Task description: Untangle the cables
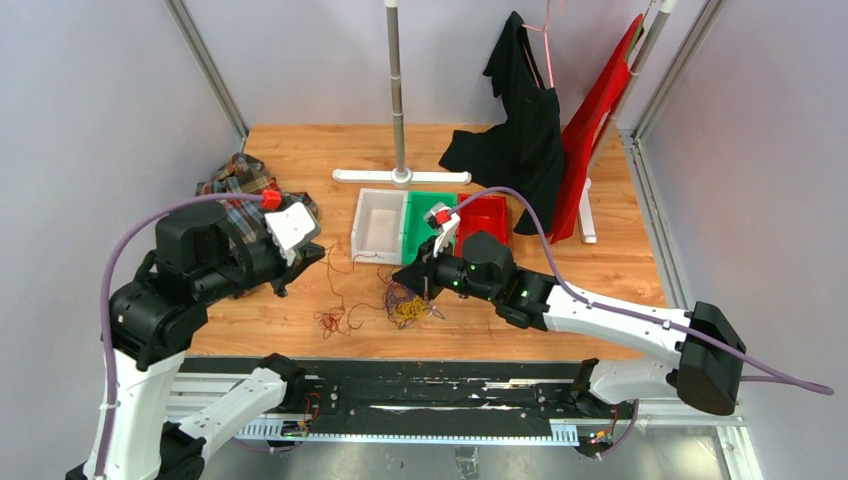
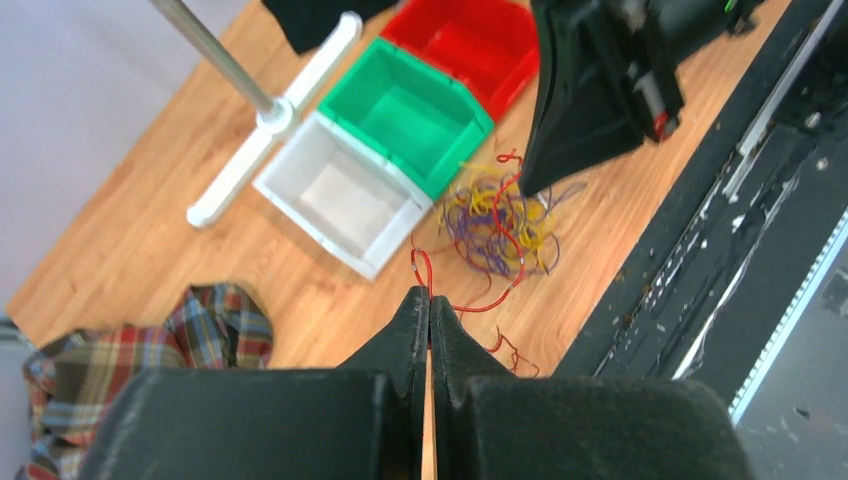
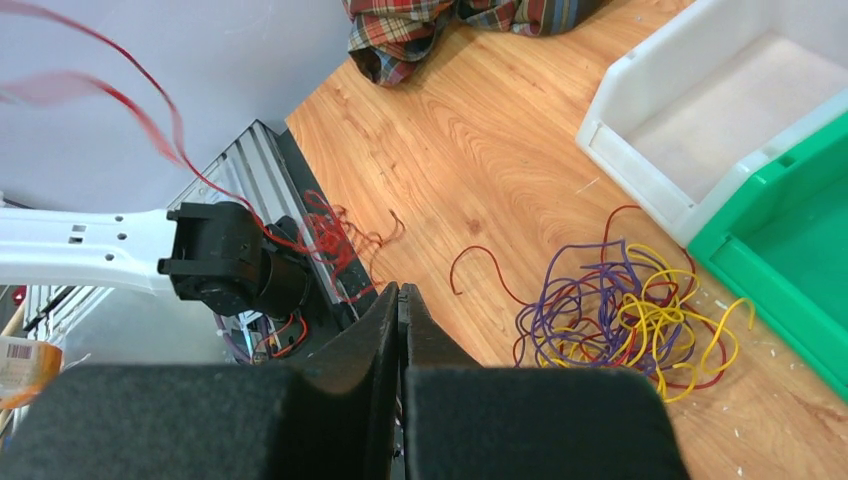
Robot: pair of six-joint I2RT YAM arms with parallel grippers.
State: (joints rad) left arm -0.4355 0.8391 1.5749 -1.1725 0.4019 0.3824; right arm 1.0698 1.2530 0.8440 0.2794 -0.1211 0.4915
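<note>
A tangle of yellow, purple and dark red cables (image 1: 408, 305) lies on the wooden table in front of the bins. It also shows in the left wrist view (image 2: 497, 222) and the right wrist view (image 3: 625, 315). A separate red bunch (image 1: 332, 320) lies near the front edge. My left gripper (image 1: 315, 252) is shut on a red cable (image 2: 424, 270), which trails down to the table. My right gripper (image 1: 403, 275) is shut, just left of and above the tangle; in the right wrist view (image 3: 400, 292) I see nothing between its jaws.
White bin (image 1: 378, 225), green bin (image 1: 428, 215) and red bin (image 1: 487, 215) stand in a row behind the tangle. A plaid cloth (image 1: 240, 185) lies at the left. A stand pole (image 1: 397, 100) and hanging black (image 1: 520, 130) and red (image 1: 600, 110) garments are at the back.
</note>
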